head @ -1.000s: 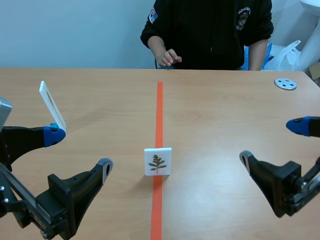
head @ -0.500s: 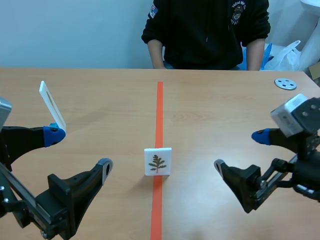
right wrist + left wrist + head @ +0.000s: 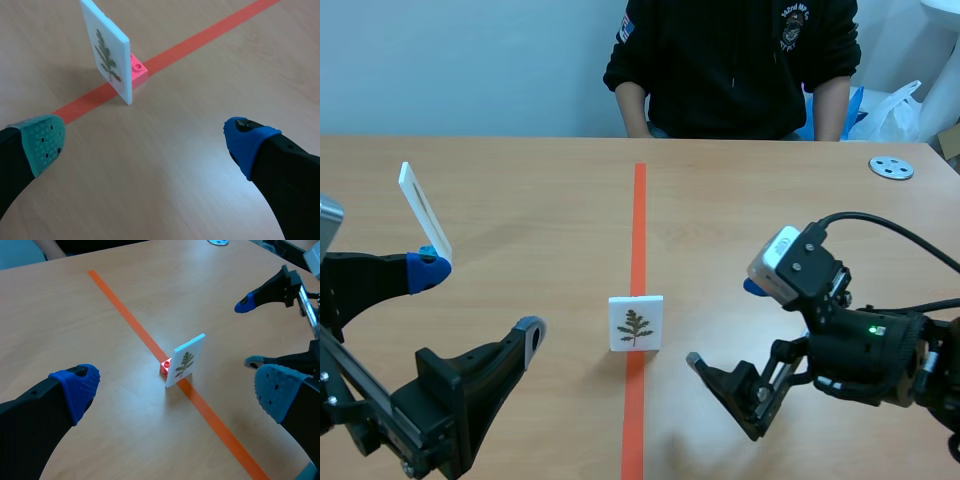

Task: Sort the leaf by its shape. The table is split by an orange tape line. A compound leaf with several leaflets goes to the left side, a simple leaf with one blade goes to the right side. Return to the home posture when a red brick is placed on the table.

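The leaf card (image 3: 636, 323) is standing upright on the orange tape line (image 3: 639, 220), nearer the counter's (image 3: 520, 200) robot-side edge. Its printed face is turning toward that edge, with the leaf's long axis vertical. The right tool (image 3: 725, 324) is hovering released near it. The left tool (image 3: 479, 299) is hanging released, farther off.

A light-brown wooden table (image 3: 520, 200) with a fine grain runs back to a plain, pale blue-grey wall (image 3: 460, 60). A person (image 3: 735, 60) in a black top sits at its far edge. Past the far right corner lies a crumpled white plastic bag (image 3: 895, 108). A small round grey disc (image 3: 891, 167) with holes rests on the wood near that corner. The light is soft and even, with a pale sheen on the tabletop.
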